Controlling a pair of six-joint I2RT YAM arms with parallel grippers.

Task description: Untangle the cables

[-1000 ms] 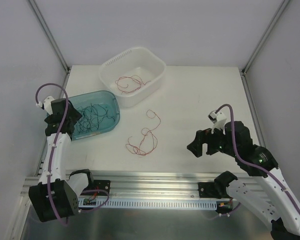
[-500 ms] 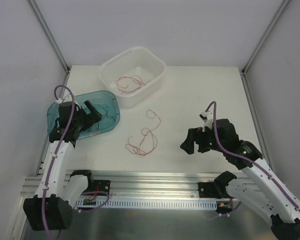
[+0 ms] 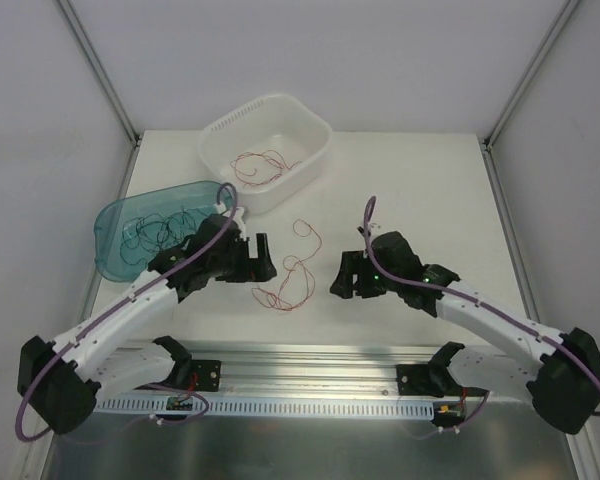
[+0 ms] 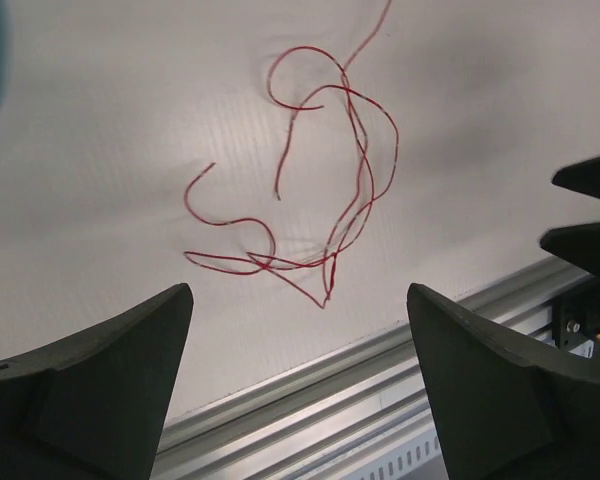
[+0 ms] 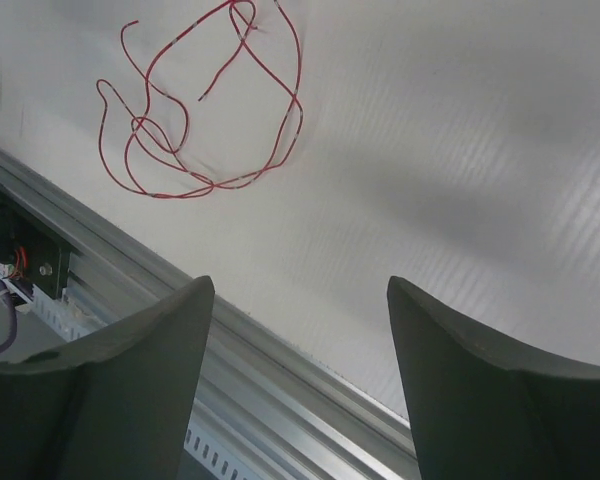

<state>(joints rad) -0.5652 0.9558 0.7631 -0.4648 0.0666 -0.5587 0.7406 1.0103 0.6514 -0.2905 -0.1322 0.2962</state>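
1. White bench (image 3: pixel 410 190), grey walls (image 3: pixel 310 60) around.
2. Red cables (image 3: pixel 288 283): loose strand nearer than the white basin (image 3: pixel 315 125); more inside it.
3. Left gripper (image 3: pixel 262 262), right gripper (image 3: pixel 342 282): both spread, empty, since earlier moved inward to flank that strand.

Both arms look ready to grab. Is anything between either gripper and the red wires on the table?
Nothing visible. The red wires lie in the open between the left gripper and right gripper; both wrist views show them unobstructed.
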